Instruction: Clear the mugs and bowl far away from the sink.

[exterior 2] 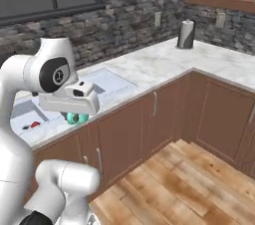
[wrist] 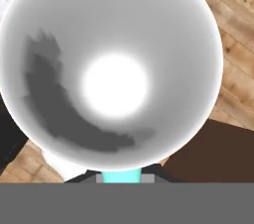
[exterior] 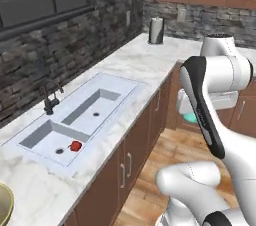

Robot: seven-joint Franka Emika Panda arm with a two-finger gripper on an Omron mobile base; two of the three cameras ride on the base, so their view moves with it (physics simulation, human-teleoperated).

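Observation:
My gripper (exterior 2: pixel 74 112) is shut on the teal mug (exterior 2: pixel 78 118), which hangs just under the hand. The same mug (exterior: pixel 190 118) shows as a teal sliver below the hand, out past the counter's front edge and over the wooden floor. In the hand view the mug's white inside (wrist: pixel 114 79) is very close, with a teal strip of its wall at the bottom, and my fingertips are hidden behind it. The tan-olive bowl (exterior: pixel 4 204) sits at the lower left edge of the counter, cut off by the frame. The white double-basin sink (exterior: pixel 107 86) lies between bowl and mug.
A dark faucet (exterior: pixel 50 99) stands behind the sink, and a small red thing (exterior: pixel 75 145) lies in the near basin. A dark cylinder (exterior: pixel 156 31) stands on the far counter corner. Brown cabinet fronts (exterior 2: pixel 164 114) line the wooden floor (exterior 2: pixel 189 184).

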